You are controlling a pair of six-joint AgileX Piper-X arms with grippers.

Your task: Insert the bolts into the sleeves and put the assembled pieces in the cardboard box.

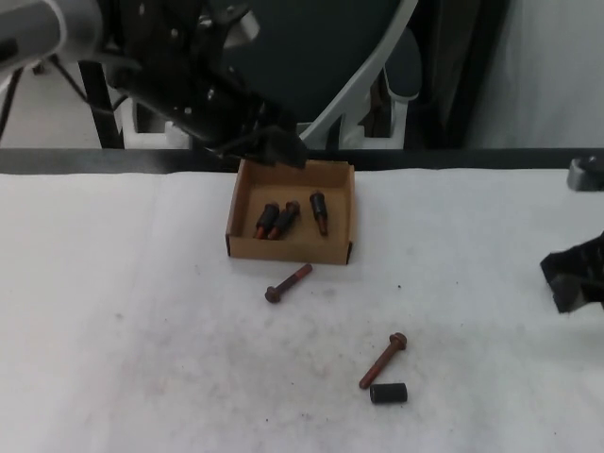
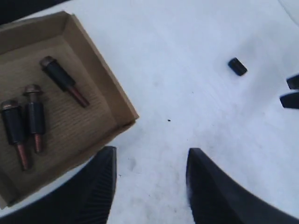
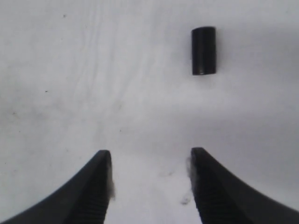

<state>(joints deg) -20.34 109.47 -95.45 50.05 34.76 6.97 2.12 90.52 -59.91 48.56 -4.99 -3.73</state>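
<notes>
— Over the far rim of the cardboard box (image 1: pixel 288 247), how is the left arm (image 1: pixel 203 90) posed?
— It is raised above that rim and angled down from the far left of the tabletop (image 1: pixel 113 330). In the left wrist view its jaws are seen apart, with nothing between them. Bare tabletop and a corner of the box are framed below.
— And the right arm (image 1: pixel 574 279)?
— It is found at the right edge of the high view, well apart from the box. Its jaws are likewise parted and nothing is gripped. A black sleeve (image 3: pixel 204 50) is seen lying ahead of them, untouched.
— Where are the task's pieces placed?
— Three assembled pieces (image 1: pixel 284 219) are laid inside the box, two side by side and a third piece (image 1: pixel 319 211) apart from them. One loose bolt (image 1: pixel 288 281) is left just in front of the box. A second bolt (image 1: pixel 383 360) lies nearer the camera, with the sleeve just beside its tip.
— Is anything blocked?
— In the high view, part of the box's far wall is covered by the left arm.
— What is added by each view?
— Both loose bolts are caught from above. In the left wrist view the heads and bare shanks of the boxed pieces are made out, and the right arm's fingertips (image 2: pixel 290 99) are glimpsed beyond the sleeve.
</notes>
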